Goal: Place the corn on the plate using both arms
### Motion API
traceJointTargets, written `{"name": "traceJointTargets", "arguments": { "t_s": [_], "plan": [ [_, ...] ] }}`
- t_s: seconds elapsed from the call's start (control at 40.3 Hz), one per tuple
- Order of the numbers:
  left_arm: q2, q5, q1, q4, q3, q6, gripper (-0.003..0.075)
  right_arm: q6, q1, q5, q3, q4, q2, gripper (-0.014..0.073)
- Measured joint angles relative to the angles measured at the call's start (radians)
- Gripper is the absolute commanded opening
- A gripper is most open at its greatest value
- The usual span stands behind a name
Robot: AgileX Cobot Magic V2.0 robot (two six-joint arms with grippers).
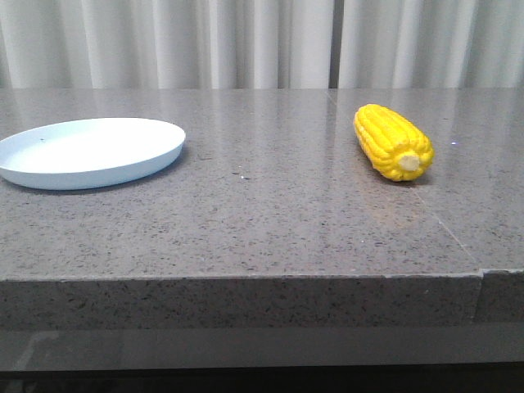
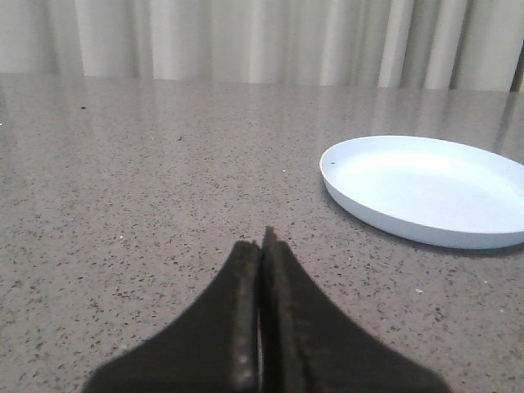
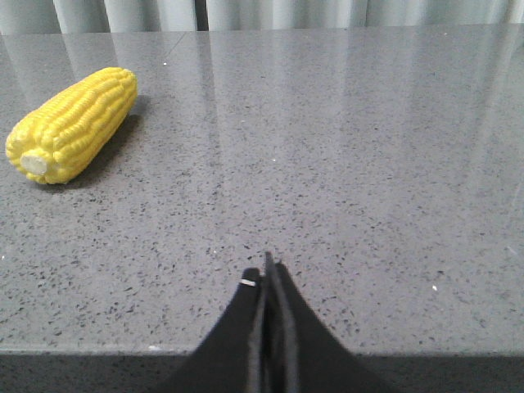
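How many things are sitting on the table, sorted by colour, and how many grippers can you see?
Yellow: 1, the corn
Pale blue-white: 1, the plate
Black: 2, the left gripper and the right gripper, both closed and empty
Total: 4

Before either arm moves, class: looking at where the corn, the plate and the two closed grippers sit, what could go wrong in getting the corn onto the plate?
1. The corn is a rounded cob lying on its side on the smooth table; a nudge could roll it.
2. The right gripper and left gripper are shut; both must open before grasping.
3. The plate lies far across the table and looks shallow and light, so it may slide if bumped.
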Motion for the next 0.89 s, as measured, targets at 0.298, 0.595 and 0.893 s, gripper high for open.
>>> {"name": "traceJointTargets", "arguments": {
  "t_s": [0.298,0.595,0.893],
  "plan": [
    [0.000,0.000,0.000,0.000,0.000,0.000,-0.0020,0.000,0.000,0.000,0.000,0.000,0.000,-0.0067],
    [0.000,0.000,0.000,0.000,0.000,0.000,-0.0020,0.000,0.000,0.000,0.000,0.000,0.000,-0.0067],
    [0.000,-0.071,0.000,0.000,0.000,0.000,-0.0020,0.000,0.000,-0.066,0.000,0.000,0.000,-0.0067]
  ]
}}
